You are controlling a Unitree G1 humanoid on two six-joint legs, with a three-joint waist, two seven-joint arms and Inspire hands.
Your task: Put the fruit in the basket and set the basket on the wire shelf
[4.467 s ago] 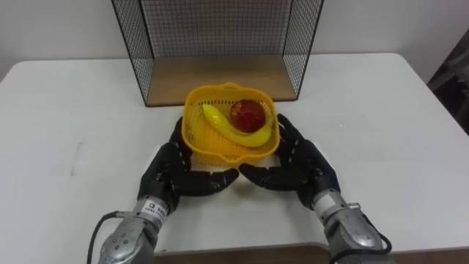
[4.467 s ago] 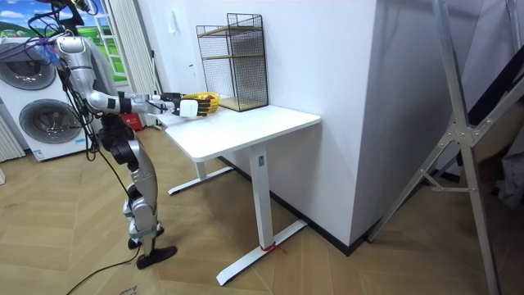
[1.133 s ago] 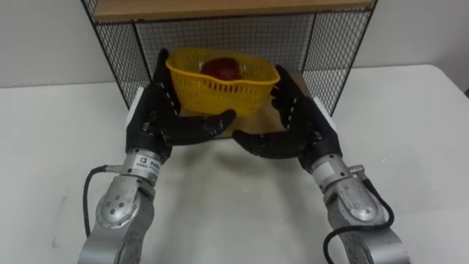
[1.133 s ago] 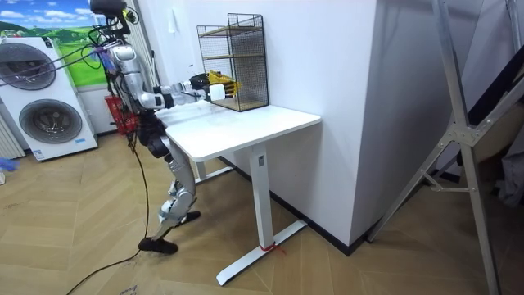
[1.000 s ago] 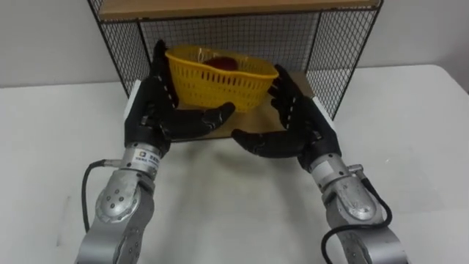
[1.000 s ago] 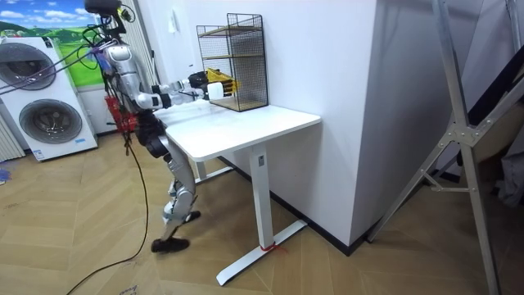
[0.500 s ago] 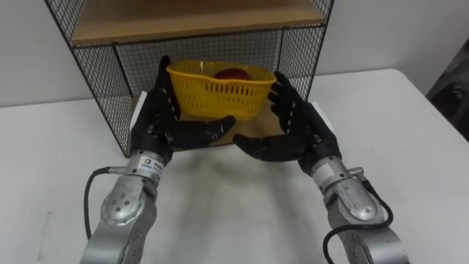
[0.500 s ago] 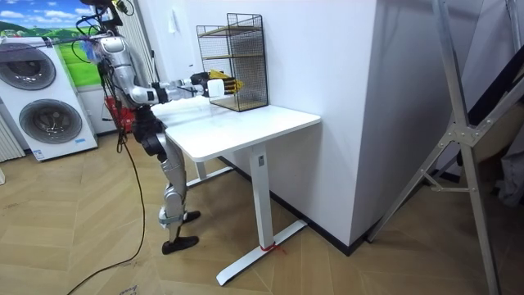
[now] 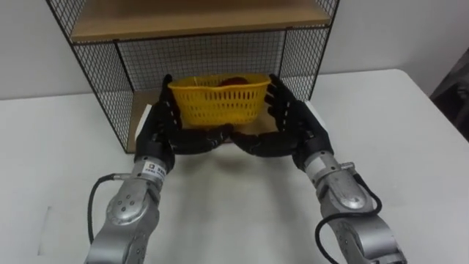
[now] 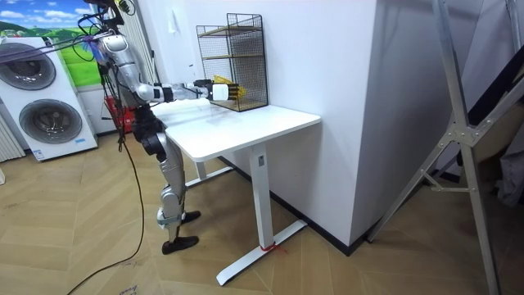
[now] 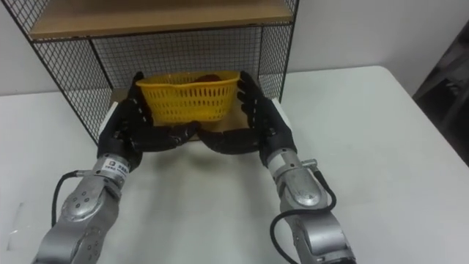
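A yellow basket (image 9: 215,101) hangs at the mouth of the lower compartment of the black wire shelf (image 9: 99,70), just above its wooden floor. A red fruit (image 9: 234,79) peeks over the rim; I cannot see any other fruit inside. My left hand (image 9: 163,128) and right hand (image 9: 291,126) press straight fingers against the basket's two sides, with the thumbs reaching in beneath it. In the room view I stand at the table's end with both arms stretched toward the wire shelf (image 10: 233,61) and the basket (image 10: 223,84).
The shelf's upper wooden board (image 9: 190,18) lies close above the basket. The white table (image 9: 381,132) spreads out on both sides of the shelf, with a white wall behind it. A washing machine (image 10: 41,115) stands behind me.
Both hands have carried the basket up off the table and forward to the shelf's lower opening. In the last half second it sank a little and the hands drew closer together.
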